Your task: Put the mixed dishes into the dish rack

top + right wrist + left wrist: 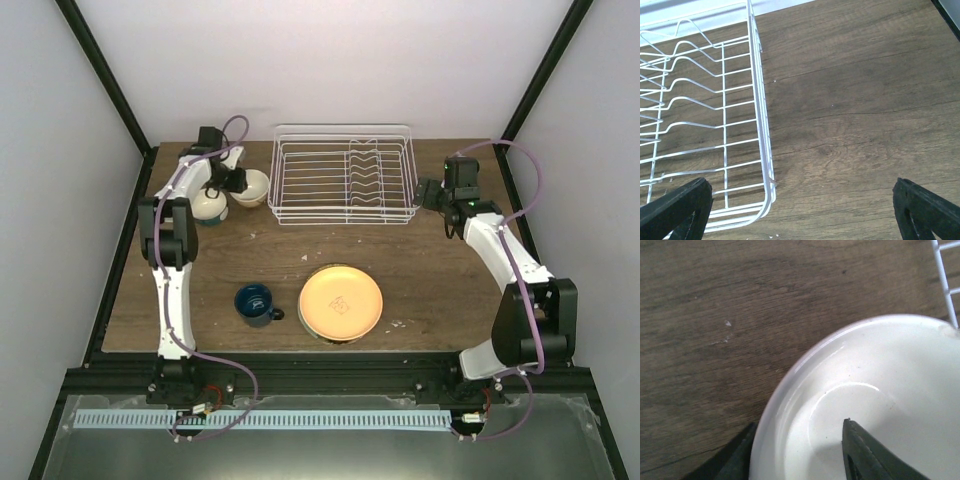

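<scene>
My left gripper [232,181] is at the back left, open, its jaws astride the rim of the cream bowl [251,188]. In the left wrist view, my left gripper [800,423] has one finger [862,452] inside the cream bowl [890,370], clear of its wall, and the other outside. A white bowl with a blue outside [208,205] sits just left of it. The white wire dish rack [343,218] stands at the back centre. My right gripper [426,194] hangs wide open at the rack's right end [762,125], holding nothing. A dark blue mug [257,304] and an orange-yellow plate [340,302] sit near the front.
A rack wire [942,275] shows just beyond the cream bowl. The enclosure walls close in the table at the back and on both sides. Bare wood [860,110] lies to the right of the rack. A few pale crumbs lie beside the plate.
</scene>
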Available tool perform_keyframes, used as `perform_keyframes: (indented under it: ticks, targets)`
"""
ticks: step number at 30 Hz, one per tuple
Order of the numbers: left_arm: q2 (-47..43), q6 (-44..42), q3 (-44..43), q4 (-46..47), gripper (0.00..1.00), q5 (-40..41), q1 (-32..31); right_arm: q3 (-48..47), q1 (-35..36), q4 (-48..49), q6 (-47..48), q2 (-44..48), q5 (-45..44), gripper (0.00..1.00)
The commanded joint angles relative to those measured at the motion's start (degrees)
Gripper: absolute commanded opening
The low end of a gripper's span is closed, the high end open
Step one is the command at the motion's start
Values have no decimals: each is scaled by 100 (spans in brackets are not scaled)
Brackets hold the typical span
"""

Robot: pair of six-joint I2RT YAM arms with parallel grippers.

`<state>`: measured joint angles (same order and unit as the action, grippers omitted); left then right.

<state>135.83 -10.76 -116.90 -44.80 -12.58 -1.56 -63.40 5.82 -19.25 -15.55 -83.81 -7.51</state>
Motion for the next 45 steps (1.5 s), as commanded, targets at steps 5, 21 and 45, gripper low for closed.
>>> perform_keyframes:
  ticks: [5,21,45]
  targets:
    - [110,34,-6,-126,15,-159,-37,-262,24,25,-88,-39,56,100]
    - [-728,880,670,446,0,-353,641,379,47,935,242,636,926,100]
    - [-2469,1640,1624,1792,0,-1620,930,640,261,1668,441,758,2752,100]
